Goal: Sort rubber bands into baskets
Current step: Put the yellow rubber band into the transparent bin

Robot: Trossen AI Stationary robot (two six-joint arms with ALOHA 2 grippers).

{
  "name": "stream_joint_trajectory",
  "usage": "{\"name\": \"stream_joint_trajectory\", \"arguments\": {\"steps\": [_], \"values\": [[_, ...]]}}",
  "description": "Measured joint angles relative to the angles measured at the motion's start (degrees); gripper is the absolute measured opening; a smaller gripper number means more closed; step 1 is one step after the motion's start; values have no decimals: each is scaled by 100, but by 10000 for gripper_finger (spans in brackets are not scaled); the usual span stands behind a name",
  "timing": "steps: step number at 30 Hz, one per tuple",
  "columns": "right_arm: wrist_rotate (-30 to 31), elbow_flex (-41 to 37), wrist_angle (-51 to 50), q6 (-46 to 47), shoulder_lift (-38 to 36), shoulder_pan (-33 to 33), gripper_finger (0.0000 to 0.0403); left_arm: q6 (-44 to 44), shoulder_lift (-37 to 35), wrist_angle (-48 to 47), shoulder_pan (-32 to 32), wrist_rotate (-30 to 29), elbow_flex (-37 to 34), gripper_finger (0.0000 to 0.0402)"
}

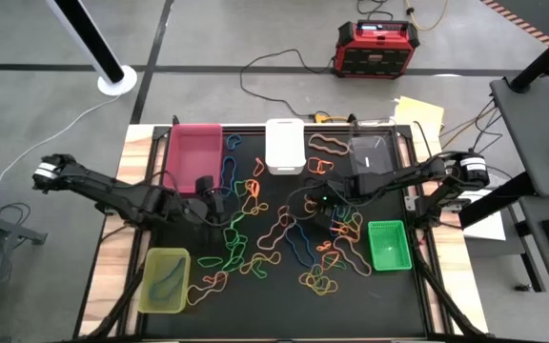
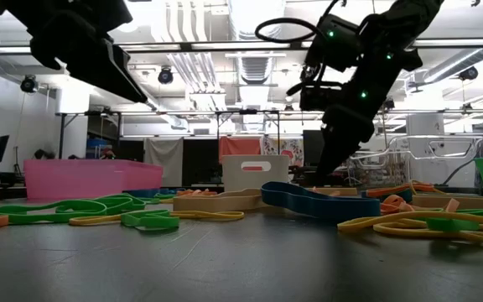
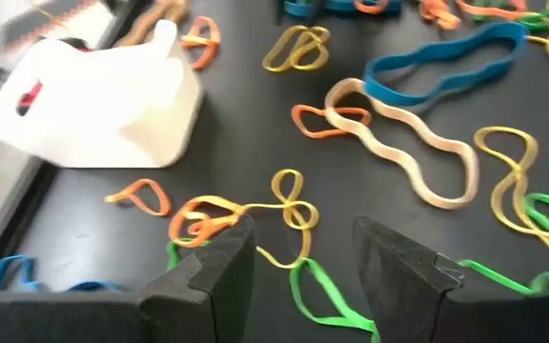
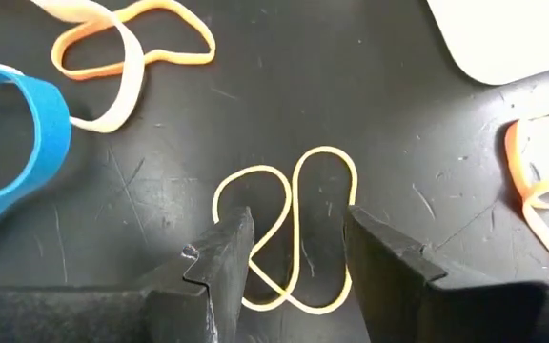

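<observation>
Many rubber bands in several colours lie loose on the black mat. Around them stand the baskets: pink, white, clear, bright green and yellow-green. My left gripper hangs open over yellow and green bands near the pink basket, well above the mat. My right gripper is open and tipped down over the mat's middle. Its fingers stand on either side of a thin yellow band that lies flat in a figure-of-eight.
A wide blue band and a tan band lie close to my right gripper. The white basket stands ahead of my left gripper. A red-and-black power box and cables lie on the floor beyond the table's far edge.
</observation>
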Motion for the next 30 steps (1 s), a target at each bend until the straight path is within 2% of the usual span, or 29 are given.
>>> {"name": "stream_joint_trajectory", "arguments": {"steps": [5, 10, 23, 30], "values": [[-5, -234, 326, -59, 2, -2, 160, 200, -89, 299, 2, -496, -145, 160], [-3, -392, 484, -58, 2, -8, 160, 428, -79, 542, 0, -532, -108, 160], [-3, -1067, 1792, 81, 7, -8, 159, 507, -1, 820, 0, -543, -106, 160], [-4, -1124, 2072, 161, 291, -8, 136, 549, 0, 895, 0, -543, -106, 160]]}}
